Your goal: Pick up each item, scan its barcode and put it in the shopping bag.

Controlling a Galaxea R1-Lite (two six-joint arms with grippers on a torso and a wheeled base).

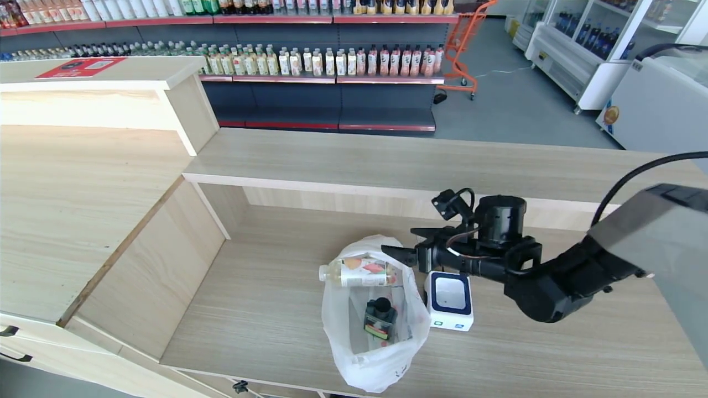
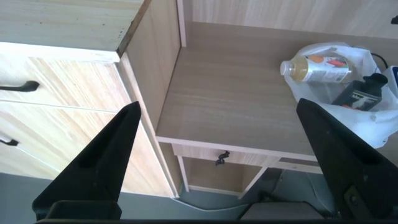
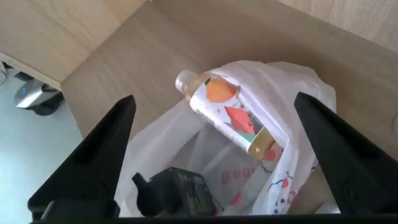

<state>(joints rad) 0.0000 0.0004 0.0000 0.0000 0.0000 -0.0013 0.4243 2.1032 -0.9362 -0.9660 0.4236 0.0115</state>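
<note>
Wooden counter [image 1: 265, 309] is holding the shopping bag [image 1: 376, 365], a bottle [image 1: 359, 272] lying across its far rim. Right gripper [image 1: 399, 243] is hanging wide open, empty, just right of the bottle. Something dark [image 1: 380, 318] is sitting inside, hard to make out.

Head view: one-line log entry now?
right gripper: open, by white plastic shopping bag | clear labelled juice bottle: lying at bag mouth | black bottle: inside bag

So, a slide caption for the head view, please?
Open right gripper beside a bottle lying across the open shopping bag, scanner alongside.
</note>
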